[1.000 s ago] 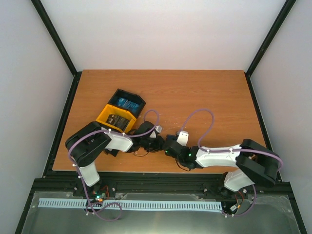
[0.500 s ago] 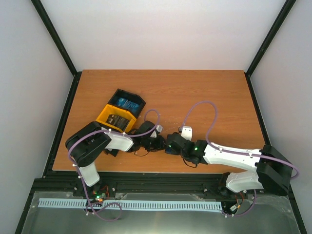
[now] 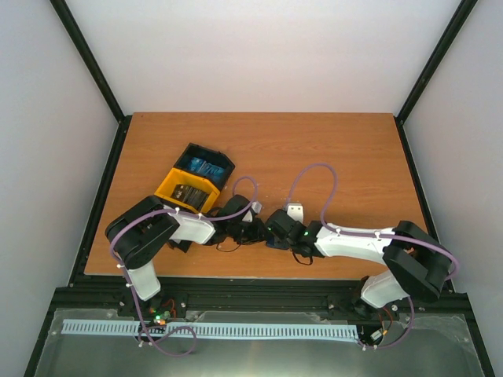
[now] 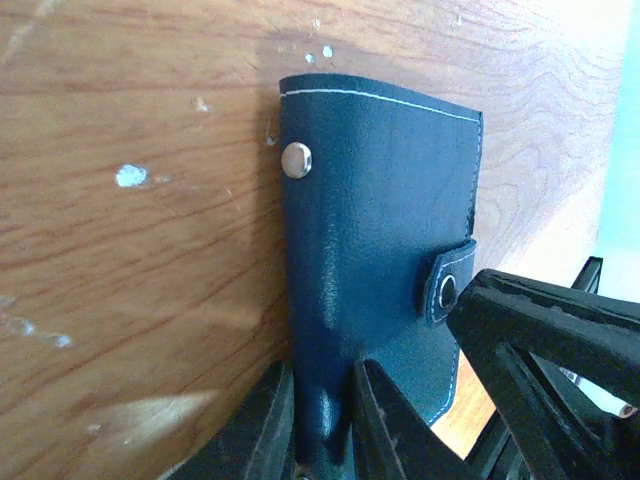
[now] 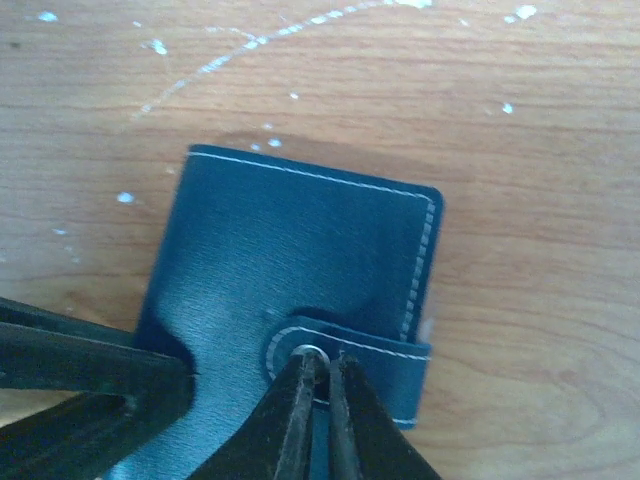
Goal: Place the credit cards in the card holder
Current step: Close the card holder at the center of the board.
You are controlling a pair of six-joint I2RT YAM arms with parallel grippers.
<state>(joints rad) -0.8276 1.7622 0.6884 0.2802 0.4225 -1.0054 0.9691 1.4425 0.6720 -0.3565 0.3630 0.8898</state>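
The card holder [image 4: 380, 220] is a dark navy wallet lying closed on the wood, with a snap strap [image 5: 345, 360] over its edge. My left gripper [image 4: 322, 425] is part open around one edge of it. My right gripper [image 5: 320, 385] is closed to a thin gap on the strap at the snap; its black fingers [image 4: 540, 330] show in the left wrist view. In the top view both grippers [image 3: 256, 229] [image 3: 271, 230] meet near the front edge and hide the holder. Blue cards [image 3: 206, 167] and dark grey cards [image 3: 186, 192] lie in the bin tray. White cards are out of view.
The black-and-yellow bin tray [image 3: 168, 187] stands left of centre, just behind my left arm. The table's front edge [image 3: 259, 275] runs close below both grippers. The right arm's purple cable [image 3: 310, 177] loops over the table middle.
My right arm changed posture and its elbow swung out and back, while its gripper edged slightly toward the holder. The left arm and the tray have not moved.
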